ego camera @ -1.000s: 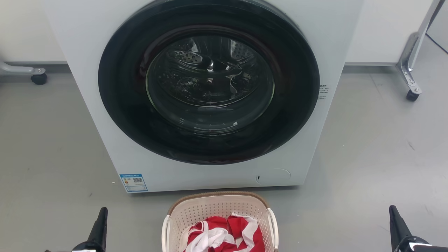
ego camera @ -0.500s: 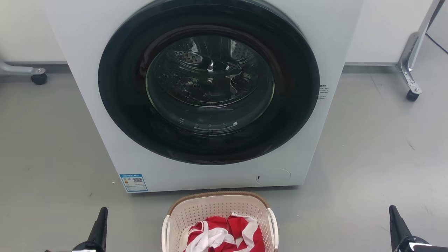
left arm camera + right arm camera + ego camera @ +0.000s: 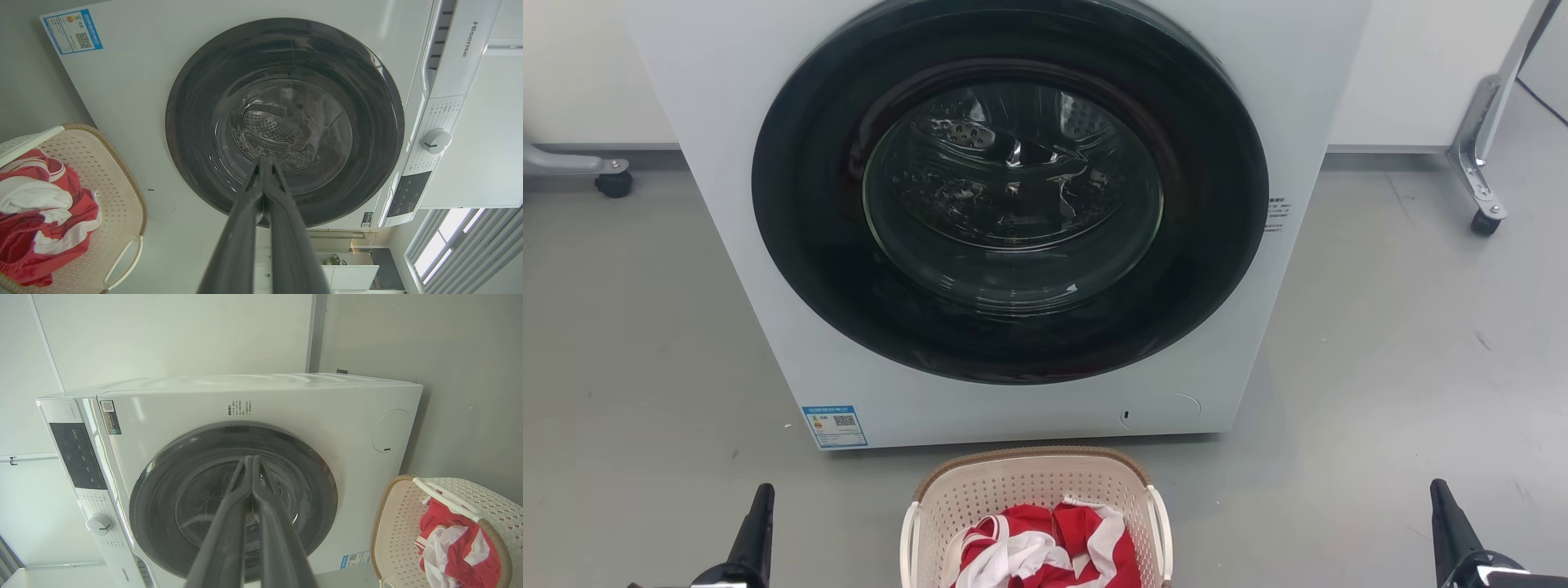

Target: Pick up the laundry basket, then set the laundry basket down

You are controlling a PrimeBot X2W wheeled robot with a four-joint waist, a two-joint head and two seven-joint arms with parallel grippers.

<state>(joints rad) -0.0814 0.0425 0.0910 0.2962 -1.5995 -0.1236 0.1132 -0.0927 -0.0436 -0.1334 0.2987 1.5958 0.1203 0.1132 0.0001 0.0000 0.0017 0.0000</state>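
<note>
Perforated cream laundry basket — woven-look brown rim, round glass washer door

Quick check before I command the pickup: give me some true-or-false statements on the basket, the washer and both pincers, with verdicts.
1. The laundry basket stands on the floor in front of the washing machine. True.
2. The basket is empty. False: red-and-white clothing lies in it.
3. The left pincer grips a basket handle. False: it is shut on nothing and sits apart from the basket, on the robot's left of it.
4. The washing machine's door is closed. True.
5. The right pincer is wide open. False: its fingers meet at the tips and hold nothing.
</note>
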